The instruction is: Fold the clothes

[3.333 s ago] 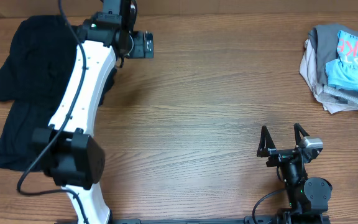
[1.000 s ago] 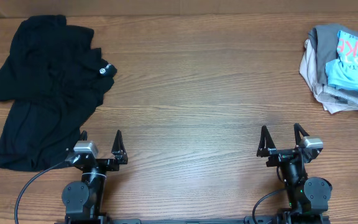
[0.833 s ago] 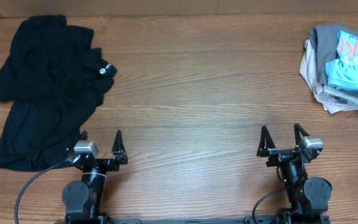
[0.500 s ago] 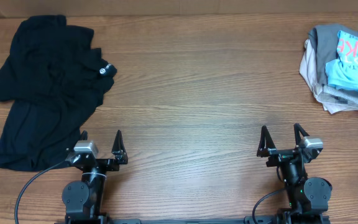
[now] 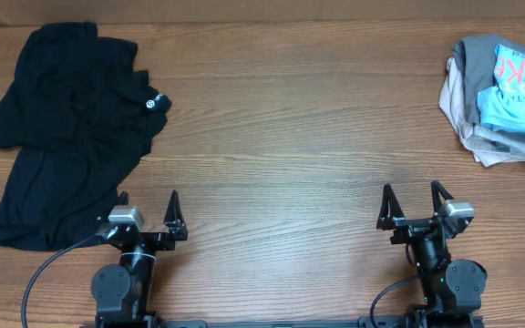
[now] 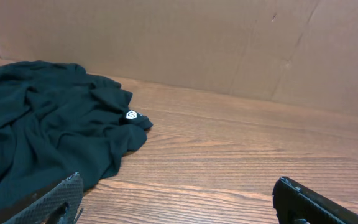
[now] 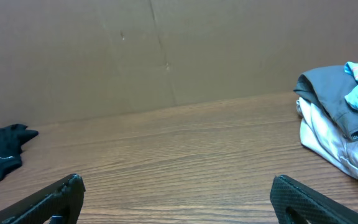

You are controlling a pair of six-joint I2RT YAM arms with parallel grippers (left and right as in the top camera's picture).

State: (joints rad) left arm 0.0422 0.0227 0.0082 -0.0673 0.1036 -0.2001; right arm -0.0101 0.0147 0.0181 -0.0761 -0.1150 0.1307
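My light blue T-shirt (image 5: 516,91) lies bunched on top of the pile of grey and beige garments (image 5: 464,106). My right tool (image 5: 412,192) stands spread open and empty well short of that pile, and my left tool (image 5: 148,199), also open and empty, is much farther from it. I judge the shirt light, limp and not fragile. I would pinch only its blue layer at an edge clear of the pile, so nothing beneath comes along.

Table (image 5: 290,137) middle open, free passage; black shirt (image 5: 62,128) fills left side; light blue T-shirt (image 5: 516,102) atop folded pile (image 5: 463,114), far right.
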